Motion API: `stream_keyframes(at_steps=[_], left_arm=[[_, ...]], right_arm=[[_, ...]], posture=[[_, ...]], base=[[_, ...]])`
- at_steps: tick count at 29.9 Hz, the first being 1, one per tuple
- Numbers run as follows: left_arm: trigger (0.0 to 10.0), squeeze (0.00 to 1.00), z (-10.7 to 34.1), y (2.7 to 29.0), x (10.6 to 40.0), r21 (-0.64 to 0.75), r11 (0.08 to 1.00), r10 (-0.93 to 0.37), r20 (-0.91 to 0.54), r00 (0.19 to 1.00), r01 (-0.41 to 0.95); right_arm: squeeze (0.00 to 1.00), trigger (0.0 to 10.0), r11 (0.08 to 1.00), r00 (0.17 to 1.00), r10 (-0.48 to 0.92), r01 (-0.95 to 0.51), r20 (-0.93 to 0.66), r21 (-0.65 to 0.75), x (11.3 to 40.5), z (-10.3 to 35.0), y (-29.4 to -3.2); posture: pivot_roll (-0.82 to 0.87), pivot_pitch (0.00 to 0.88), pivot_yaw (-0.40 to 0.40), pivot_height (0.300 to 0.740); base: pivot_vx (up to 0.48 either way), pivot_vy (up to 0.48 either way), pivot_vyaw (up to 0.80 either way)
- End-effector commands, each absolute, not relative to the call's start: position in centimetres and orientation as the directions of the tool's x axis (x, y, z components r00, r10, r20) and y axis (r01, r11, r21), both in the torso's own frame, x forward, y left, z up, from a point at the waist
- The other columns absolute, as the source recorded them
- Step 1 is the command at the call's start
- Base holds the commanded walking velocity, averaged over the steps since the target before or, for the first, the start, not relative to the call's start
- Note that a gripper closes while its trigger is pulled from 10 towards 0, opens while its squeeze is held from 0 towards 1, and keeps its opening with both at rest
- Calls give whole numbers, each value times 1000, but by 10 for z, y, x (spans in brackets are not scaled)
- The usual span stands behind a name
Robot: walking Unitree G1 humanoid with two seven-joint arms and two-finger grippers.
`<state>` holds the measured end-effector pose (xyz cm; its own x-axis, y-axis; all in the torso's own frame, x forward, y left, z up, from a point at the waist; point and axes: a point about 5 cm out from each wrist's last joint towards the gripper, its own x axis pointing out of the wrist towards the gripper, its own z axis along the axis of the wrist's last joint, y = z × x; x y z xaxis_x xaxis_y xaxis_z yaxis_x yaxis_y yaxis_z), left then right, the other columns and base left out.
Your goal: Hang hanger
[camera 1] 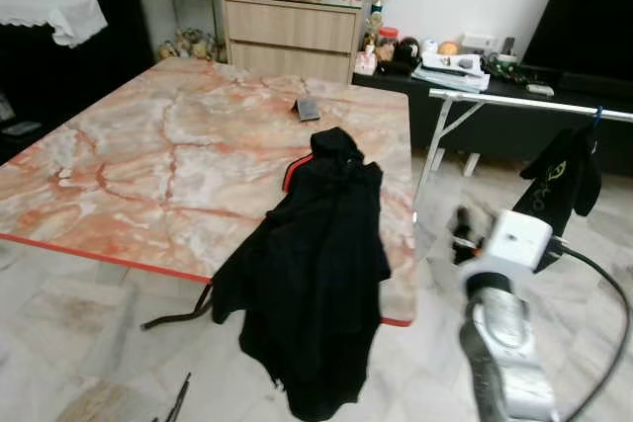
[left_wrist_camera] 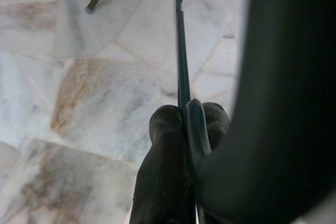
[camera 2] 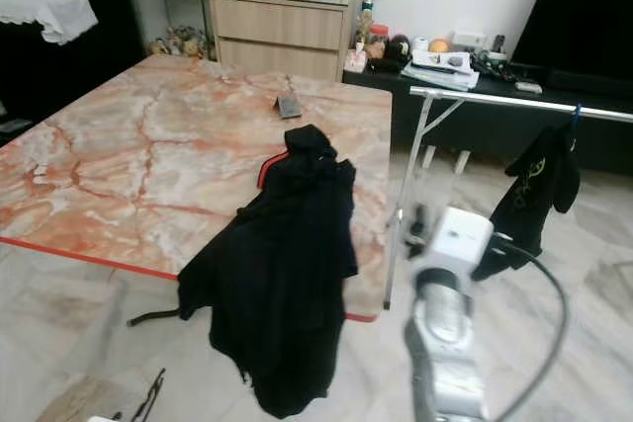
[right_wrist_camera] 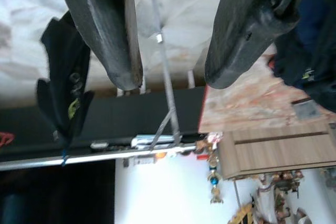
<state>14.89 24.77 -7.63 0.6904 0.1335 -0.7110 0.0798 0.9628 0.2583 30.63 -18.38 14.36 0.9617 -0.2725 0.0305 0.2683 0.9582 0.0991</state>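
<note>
My left gripper [left_wrist_camera: 184, 114] is shut on a thin dark hanger [left_wrist_camera: 181, 51], held low over the marble floor; a thin dark piece of it shows at the lower left [camera 1: 178, 399]. A black jacket [camera 1: 316, 274] lies on the marble table [camera 1: 148, 155] and droops over its near edge. To the right stands a metal clothes rail [camera 1: 534, 104] with a black garment [camera 1: 559, 180] hanging from it. My right gripper [camera 1: 463, 229] is raised beside the rail's leg [camera 1: 427, 160], open and empty. In the right wrist view its fingers [right_wrist_camera: 110, 40] frame that leg [right_wrist_camera: 163, 72].
A small dark object [camera 1: 308, 109] lies on the far part of the table. A wooden cabinet [camera 1: 287, 32] and a low black shelf [camera 1: 514, 121] with clutter line the back wall. A dark curved bar [camera 1: 176, 317] rests on the floor under the table.
</note>
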Motion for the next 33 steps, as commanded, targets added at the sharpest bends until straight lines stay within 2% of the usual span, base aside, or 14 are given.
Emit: stream_keyframes(at_steps=[1,8,17,24,29,31,33], left_arm=[[10000,0,-78,252,143,258,964,148,-729,668,68],[10000,0,-81,249,141,254,964,146,-740,657,72],[10000,0,-82,248,140,252,965,144,-750,646,77],[10000,0,-83,248,139,249,965,142,-757,638,80],[10000,0,-83,248,140,247,966,142,-758,636,78],[10000,0,-83,248,138,246,966,141,-762,632,82],[10000,0,-83,248,138,247,966,141,-764,629,83]], right_arm=[[0,10000,961,964,-262,258,33,97,307,144,-180],[0,10000,953,954,-297,294,31,72,306,140,-194],[0,10000,941,941,-338,338,-30,-15,303,112,-216],[0,10000,951,936,-308,297,-169,-90,301,70,-228],[0,10000,941,896,-336,328,-289,-79,292,38,-237],[0,10000,949,857,-311,300,-411,-93,278,9,-232],[0,10000,954,838,-295,288,-459,-87,271,-3,-229]], posture=[[138,0,-39,740],[138,0,-38,740],[130,0,-33,740],[116,0,-26,740],[119,0,-26,740],[120,0,-23,740],[123,0,-22,740]], base=[[0,-379,0],[0,-377,0],[0,-375,0],[0,-374,0],[0,-376,0],[0,-379,0],[0,-375,0]])
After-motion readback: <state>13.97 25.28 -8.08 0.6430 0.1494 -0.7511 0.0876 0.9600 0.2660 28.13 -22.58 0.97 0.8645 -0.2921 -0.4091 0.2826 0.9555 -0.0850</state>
